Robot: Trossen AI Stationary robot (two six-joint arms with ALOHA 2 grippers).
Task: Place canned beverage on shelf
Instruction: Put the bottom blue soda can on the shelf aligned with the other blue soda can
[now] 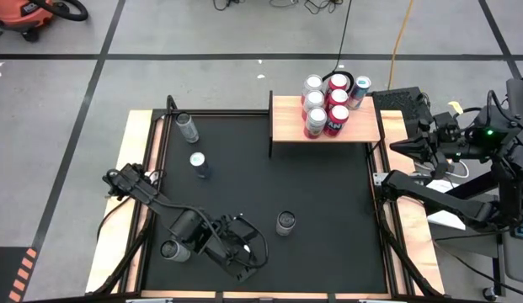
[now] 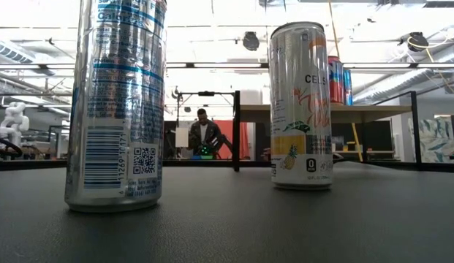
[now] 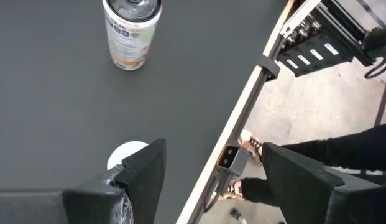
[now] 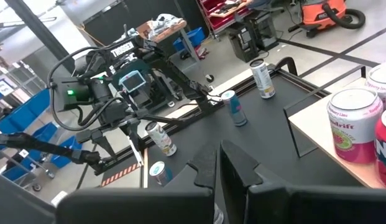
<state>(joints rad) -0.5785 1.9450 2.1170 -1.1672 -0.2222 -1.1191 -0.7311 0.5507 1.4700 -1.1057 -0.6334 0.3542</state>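
Can nearest the left arm (image 1: 285, 222): upright on the black bench (image 1: 328, 202), near its front edge, just beside and clear of the left gripper; silver top, pale label with orange print; seen from the left wrist as well (image 3: 131, 31).
Left gripper (image 1: 244, 252): well above the front-left of the bench, fingers (image 3: 146, 171) spread wide, nothing between them.
Can by the left arm's elbow (image 1: 170, 249): at the front-left corner of the bench, partly hidden by the arm.
Blue-banded can (image 1: 199, 164): upright, left of centre, well apart from the others.
Fourth loose can (image 1: 187, 127): upright near the far-left corner, silver.
Shelf (image 1: 286, 126): light-wood board on a black frame at the far right of the bench, standing above the surface.
Cans on shelf (image 1: 327, 104): cluster of silver and red cans toward the board's far right, touching one another.
Right gripper (image 4: 217, 165): raised beside the shelf at the right edge of the bench, fingers pressed together, empty.
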